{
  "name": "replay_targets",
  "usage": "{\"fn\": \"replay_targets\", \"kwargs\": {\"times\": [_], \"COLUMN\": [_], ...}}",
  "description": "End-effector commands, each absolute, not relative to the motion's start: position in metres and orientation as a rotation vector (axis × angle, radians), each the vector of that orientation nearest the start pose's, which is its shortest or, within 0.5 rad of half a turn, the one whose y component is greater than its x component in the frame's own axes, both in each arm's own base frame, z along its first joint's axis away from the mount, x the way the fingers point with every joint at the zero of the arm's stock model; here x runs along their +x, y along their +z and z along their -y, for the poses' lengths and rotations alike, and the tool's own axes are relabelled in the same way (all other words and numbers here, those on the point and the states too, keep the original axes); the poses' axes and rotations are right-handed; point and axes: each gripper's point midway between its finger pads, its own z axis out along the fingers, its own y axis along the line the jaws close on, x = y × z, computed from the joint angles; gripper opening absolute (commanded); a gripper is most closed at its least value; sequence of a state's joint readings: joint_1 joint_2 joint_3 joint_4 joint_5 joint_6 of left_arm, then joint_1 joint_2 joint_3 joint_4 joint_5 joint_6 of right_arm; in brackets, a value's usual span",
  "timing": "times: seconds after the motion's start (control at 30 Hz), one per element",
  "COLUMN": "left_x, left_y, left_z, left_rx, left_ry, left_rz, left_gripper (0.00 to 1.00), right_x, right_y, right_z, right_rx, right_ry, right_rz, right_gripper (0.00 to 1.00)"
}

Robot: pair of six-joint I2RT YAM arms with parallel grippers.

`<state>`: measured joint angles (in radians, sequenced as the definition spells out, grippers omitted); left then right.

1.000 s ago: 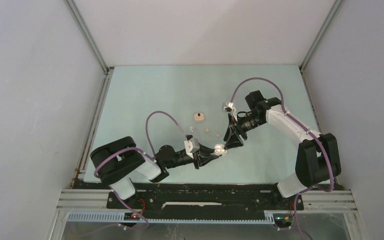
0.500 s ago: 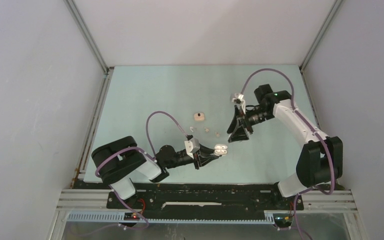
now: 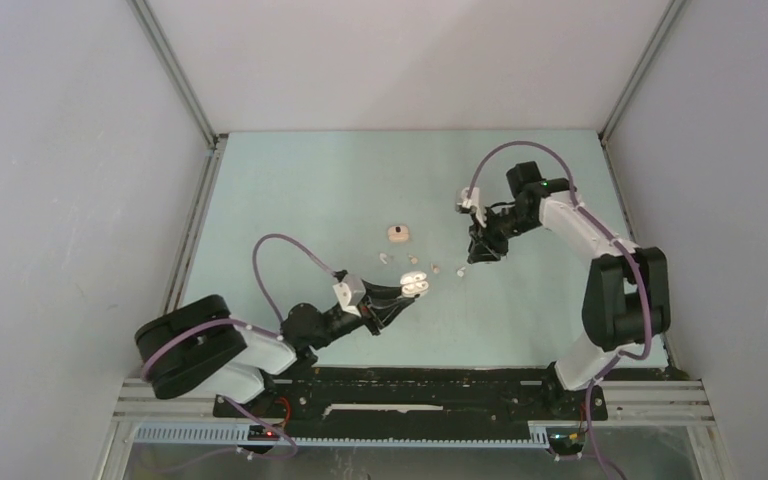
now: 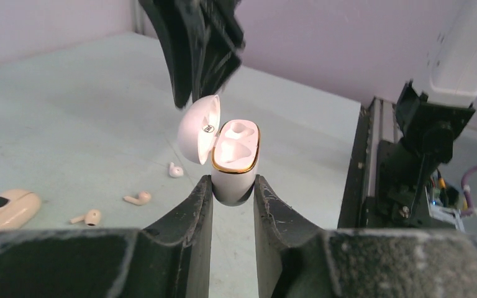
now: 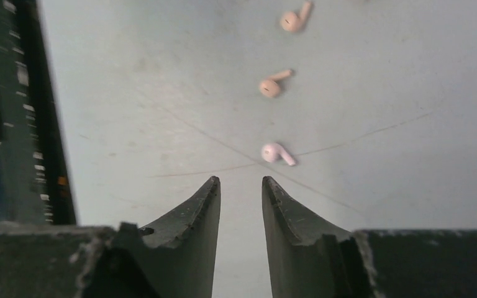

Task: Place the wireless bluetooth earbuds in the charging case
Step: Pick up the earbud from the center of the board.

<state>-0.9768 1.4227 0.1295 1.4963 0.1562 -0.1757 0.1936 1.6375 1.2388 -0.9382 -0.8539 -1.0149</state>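
On the left, left gripper (image 4: 232,183): clamped on the lower body of the white glossy plastic charging case (image 4: 235,162); lid swung open, mouth up, both wells bare as far as we can see.
Middle of the pale green table (image 3: 290,190): a tan stemmed plastic earbud (image 5: 272,85) and a second tan earbud (image 5: 293,20) lie loose in a row.
Right end of that row: the white stemmed plastic earbud (image 5: 276,153), lying flat, apart from the tan ones.
Right gripper (image 5: 241,186): fingers a narrow way apart, nothing between them, pointed down at the table.
Relation that matters: the white earbud lies just ahead of the right fingertips, a little to one side of their gap (stem slanting across the closing line). We judge the right arm nearer; the left is occupied.
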Motion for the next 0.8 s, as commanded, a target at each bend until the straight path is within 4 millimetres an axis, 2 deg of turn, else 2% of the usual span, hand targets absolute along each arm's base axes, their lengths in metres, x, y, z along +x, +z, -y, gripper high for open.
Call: {"fn": "replay_targets", "kwargs": {"times": [0.0, 0.13, 0.3, 0.47, 0.67, 0.77], "left_x": [0.177, 0.175, 0.173, 0.173, 0.173, 0.173], "left_y": [0.208, 0.219, 0.224, 0.225, 0.221, 0.220], "left_z": [0.290, 0.276, 0.267, 0.261, 0.260, 0.258], "left_rx": [0.515, 0.465, 0.438, 0.439, 0.476, 0.472], "left_ry": [-1.050, -1.046, -1.040, -1.016, -0.975, -0.972], "left_rz": [-1.169, -1.142, -1.138, -1.144, -1.163, -1.162], "left_gripper": [0.00, 0.00, 0.00, 0.00, 0.00, 0.00], "right_x": [0.329, 0.344, 0.353, 0.345, 0.333, 0.324], "right_y": [0.082, 0.051, 0.030, 0.014, 0.010, 0.011], "right_z": [-0.160, -0.158, -0.156, -0.154, -0.163, -0.169], "right_rx": [-1.709, -1.834, -1.893, -1.976, -2.020, -2.050], "right_ry": [0.591, 0.462, 0.428, 0.435, 0.474, 0.501], "right_rz": [-1.885, -1.878, -1.894, -1.901, -1.895, -1.878], "right_gripper": [0.33, 0.34, 0.36, 0.38, 0.40, 0.44]}}
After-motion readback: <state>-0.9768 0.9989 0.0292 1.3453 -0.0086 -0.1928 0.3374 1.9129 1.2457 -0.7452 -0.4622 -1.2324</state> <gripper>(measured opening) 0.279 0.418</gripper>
